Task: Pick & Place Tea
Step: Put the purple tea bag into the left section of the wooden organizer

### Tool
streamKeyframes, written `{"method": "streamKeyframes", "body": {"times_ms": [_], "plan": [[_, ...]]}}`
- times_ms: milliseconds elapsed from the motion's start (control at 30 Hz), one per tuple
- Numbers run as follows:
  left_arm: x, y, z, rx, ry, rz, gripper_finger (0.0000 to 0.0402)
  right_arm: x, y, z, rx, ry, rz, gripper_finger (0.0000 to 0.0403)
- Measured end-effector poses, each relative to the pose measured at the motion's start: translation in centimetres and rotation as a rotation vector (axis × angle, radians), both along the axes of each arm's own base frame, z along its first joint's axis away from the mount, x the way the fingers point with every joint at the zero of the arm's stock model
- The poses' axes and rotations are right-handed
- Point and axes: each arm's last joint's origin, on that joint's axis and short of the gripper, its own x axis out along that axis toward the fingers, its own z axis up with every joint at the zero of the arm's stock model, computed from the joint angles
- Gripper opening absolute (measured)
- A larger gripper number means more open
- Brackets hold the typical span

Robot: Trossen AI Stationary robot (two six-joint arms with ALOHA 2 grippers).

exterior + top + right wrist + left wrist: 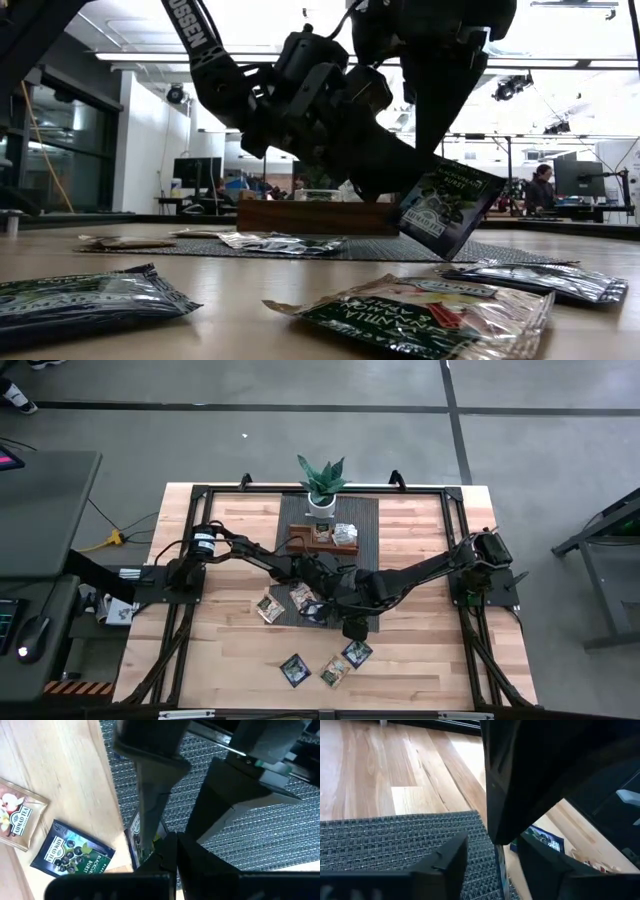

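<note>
While both arms crowd together over the middle of the table point(420, 660), 3 sachets point(323, 663) lie flat on the bare wood at the near edge: a dark one on the left, a tan one in the middle, a blue one on the right. Just beyond them the right gripper point(354, 628) has its fingers pinched together on a dark green sachet point(447, 207), which hangs tilted, lifted off the wood at the near edge of the grey mat point(365, 520). The left gripper point(322, 582) sits right beside it over the mat, fingers point(445, 862) apart with nothing between them. 2 more sachets point(285, 602) lie to the left, at the mat's near left corner. Farther back on the mat stands the wooden tray point(305, 538) with a few sachets in its right compartment, and behind that a potted plant point(322, 486).
</note>
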Motion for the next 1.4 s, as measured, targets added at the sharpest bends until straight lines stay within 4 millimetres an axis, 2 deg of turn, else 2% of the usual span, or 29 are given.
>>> {"method": "streamKeyframes", "body": {"times_ms": [400,633,800,933,1067,1233,1333,1400], "plan": [[-0.1,0.0,-0.1,0.0,0.015,0.0,0.0008,0.0,0.0,0.0,-0.001,-0.003,-0.001,0.0],[-0.1,0.0,-0.2,0.004,0.022,-0.007,0.0002,0.0,0.0,0.0,0.01,-0.003,0.0,0.0004],[-0.1,0.0,-0.2,0.002,0.021,-0.017,0.0001,-0.1,0.0,0.3,0.03,-0.008,-0.005,0.0039],[-0.1,0.0,-0.2,0.009,0.018,-0.019,0.0,-1.0,-0.2,2.2,0.035,-0.05,-0.023,0.0085],[-0.2,0.3,-0.4,0.042,0.02,0.0,0.0,-2.7,-0.6,4.9,0.016,-0.097,-0.079,0.0126],[-0.9,1.8,2.8,0.073,-0.076,0.045,0.0,-5.5,-0.1,8.1,-0.076,-0.197,-0.132,0.0158],[-2.3,3.2,3.6,0.092,-0.066,0.087,0.0,-7.0,0.4,9.1,-0.118,-0.268,-0.159,0.0168],[-2.8,4.2,4.8,0.121,-0.121,0.13,0.0,-7.7,0.8,9.4,-0.148,-0.307,-0.174,0.0172]]}}
